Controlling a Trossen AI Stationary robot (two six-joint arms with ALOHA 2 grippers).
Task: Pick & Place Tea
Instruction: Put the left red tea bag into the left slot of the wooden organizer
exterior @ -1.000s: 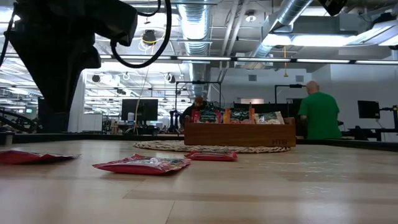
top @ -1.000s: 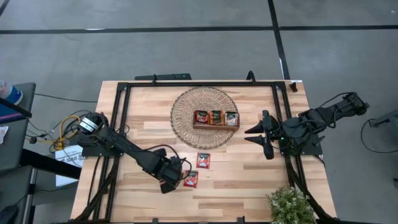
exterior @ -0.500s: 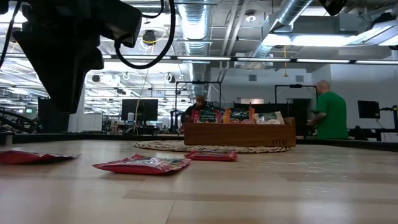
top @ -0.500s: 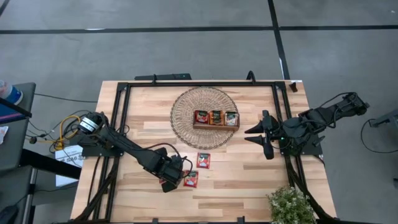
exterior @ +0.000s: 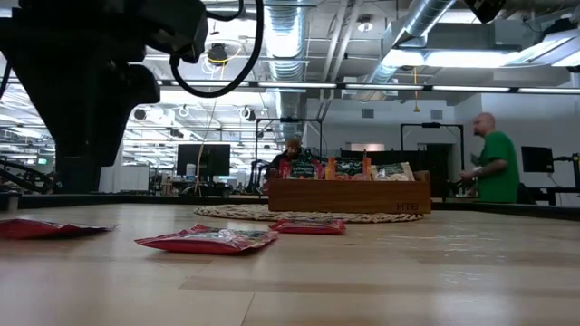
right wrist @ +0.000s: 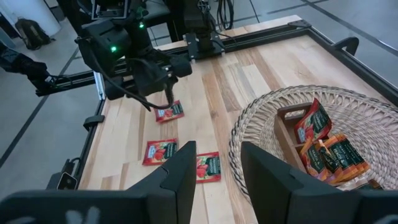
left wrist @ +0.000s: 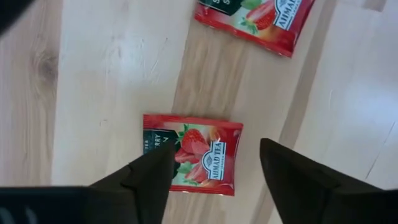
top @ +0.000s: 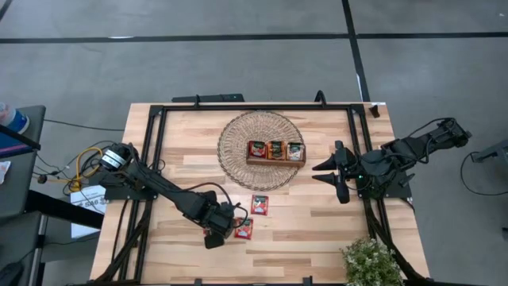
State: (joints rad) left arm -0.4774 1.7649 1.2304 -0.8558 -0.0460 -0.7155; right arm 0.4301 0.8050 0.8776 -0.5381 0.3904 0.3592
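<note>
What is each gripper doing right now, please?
Left gripper: open, fingers straddling a red tea sachet on the table, holding nothing.
Right gripper: open, empty, waiting at the table's right side.

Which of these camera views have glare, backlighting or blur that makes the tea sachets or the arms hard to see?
Low view: bright ceiling lights backlight the left arm into a black silhouette; the nearest tea sachet looks soft. Left wrist view: evenly lit, the strawberry tea sachet label readable, the end effector's fingers dark and blurred. High view: flat, even light, sachets tiny. Right wrist view: clear, faint sheen on the table.
</note>
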